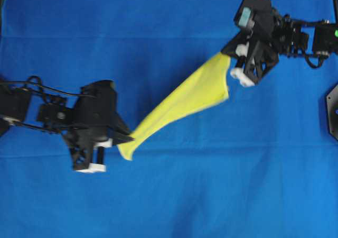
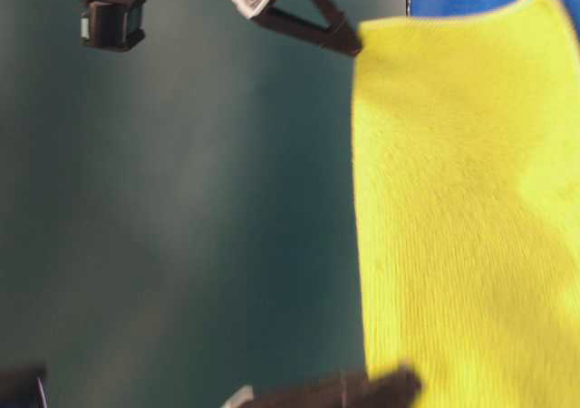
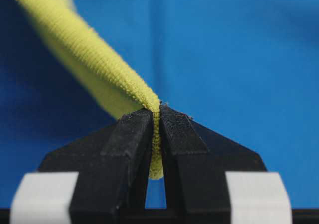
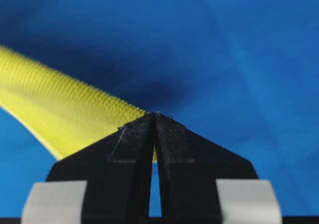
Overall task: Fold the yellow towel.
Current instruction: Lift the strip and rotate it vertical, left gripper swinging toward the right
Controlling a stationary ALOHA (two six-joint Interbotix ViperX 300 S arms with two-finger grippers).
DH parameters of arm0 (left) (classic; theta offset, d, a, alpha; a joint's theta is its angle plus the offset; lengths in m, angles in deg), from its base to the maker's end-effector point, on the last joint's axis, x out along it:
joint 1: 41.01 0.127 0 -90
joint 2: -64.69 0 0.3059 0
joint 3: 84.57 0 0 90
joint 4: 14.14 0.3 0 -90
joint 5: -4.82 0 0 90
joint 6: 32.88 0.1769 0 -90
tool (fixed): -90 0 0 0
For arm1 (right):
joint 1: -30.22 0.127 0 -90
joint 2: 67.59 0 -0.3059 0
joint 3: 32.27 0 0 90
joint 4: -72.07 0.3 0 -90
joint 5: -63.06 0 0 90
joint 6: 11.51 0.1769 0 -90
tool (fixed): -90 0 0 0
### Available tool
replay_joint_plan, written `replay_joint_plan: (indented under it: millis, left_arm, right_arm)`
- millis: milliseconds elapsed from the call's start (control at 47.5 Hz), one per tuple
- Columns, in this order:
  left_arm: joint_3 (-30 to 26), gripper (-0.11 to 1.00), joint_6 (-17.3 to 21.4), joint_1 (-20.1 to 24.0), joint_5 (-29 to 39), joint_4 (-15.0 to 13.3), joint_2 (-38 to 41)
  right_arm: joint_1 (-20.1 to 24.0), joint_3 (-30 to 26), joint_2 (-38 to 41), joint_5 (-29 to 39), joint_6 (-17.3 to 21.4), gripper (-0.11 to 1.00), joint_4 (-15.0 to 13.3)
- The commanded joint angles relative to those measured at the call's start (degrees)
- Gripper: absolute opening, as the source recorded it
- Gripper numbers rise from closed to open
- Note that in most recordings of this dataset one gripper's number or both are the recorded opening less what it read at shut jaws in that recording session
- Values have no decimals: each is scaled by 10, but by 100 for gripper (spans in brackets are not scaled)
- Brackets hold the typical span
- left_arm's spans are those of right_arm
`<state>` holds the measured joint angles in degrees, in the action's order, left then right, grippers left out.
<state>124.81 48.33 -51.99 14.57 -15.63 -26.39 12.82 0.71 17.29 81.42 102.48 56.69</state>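
The yellow towel (image 1: 182, 103) hangs in the air between the two arms, above the blue desk (image 1: 169, 195). It is stretched like a little hammock and does not lie flat on the desk.

The left gripper (image 3: 155, 115) has its jaws squeezed shut on one corner of the towel. Only a small bit of cloth sits between the tips. The right gripper (image 4: 154, 115) has its jaws shut on the other end, and there the cloth is pinched right at the very tips too.

What could go wrong? Both holds are tiny. If the arms pull away from each other too hard, a corner may slip out of the jaws and the towel will drop in a heap. Then the fold has to start over.

The towel also looks twisted and bunched near the left jaws. If it is laid down like that, the fold may come out crooked, with the edges not matching.

If one arm goes faster than the other, the cloth may swing or sag to one side and land with wrinkles. Going slow and together looks safest.
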Motion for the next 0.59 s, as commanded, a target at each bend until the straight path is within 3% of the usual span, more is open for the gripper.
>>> replay_joint_plan:
  millis: [0,337,568]
  left_arm:
    - [-47,4,4,-7,-13,0,21]
    - [-206,4,42,-10,-28,0,135]
    - [-264,4,42,-11,-28,0,184]
  right_arm:
    - [-15,-23,-2,-12,-2,1,-17]
    - [-62,-72,26,-23,-2,1,-51]
    - [-75,-92,43,-30,-3,1,-61]
